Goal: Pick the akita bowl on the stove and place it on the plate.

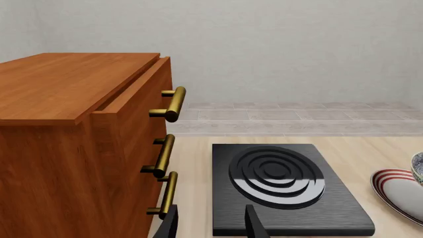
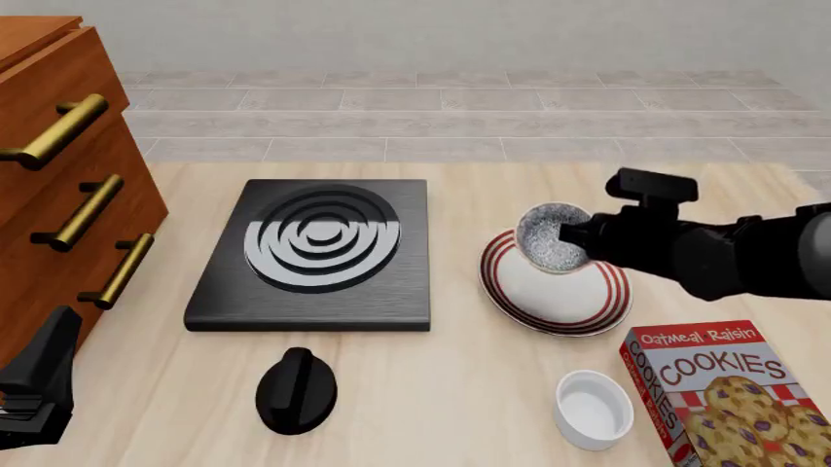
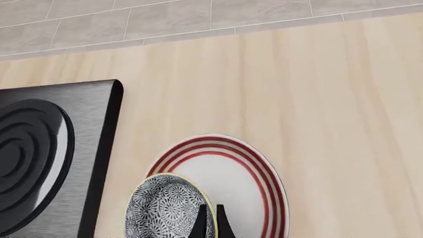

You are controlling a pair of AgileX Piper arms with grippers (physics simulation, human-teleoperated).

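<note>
The akita bowl [image 2: 554, 237] is held tilted by its rim in the right gripper [image 2: 571, 233], over the plate [image 2: 571, 311] beside the stove [image 2: 318, 255]. The left gripper [image 1: 211, 225] is seen parted, holding nothing.

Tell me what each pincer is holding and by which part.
The right pincer pinches the akita bowl by its rim, above the plate. The left pincer is open, holding nothing.

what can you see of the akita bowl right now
The bowl is small and round, with a speckled grey-and-white patterned inside and a pale rim. It is tilted, its opening showing in the front view, over the far part of the plate. The right gripper has its jaws closed on the bowl's rim.
</note>
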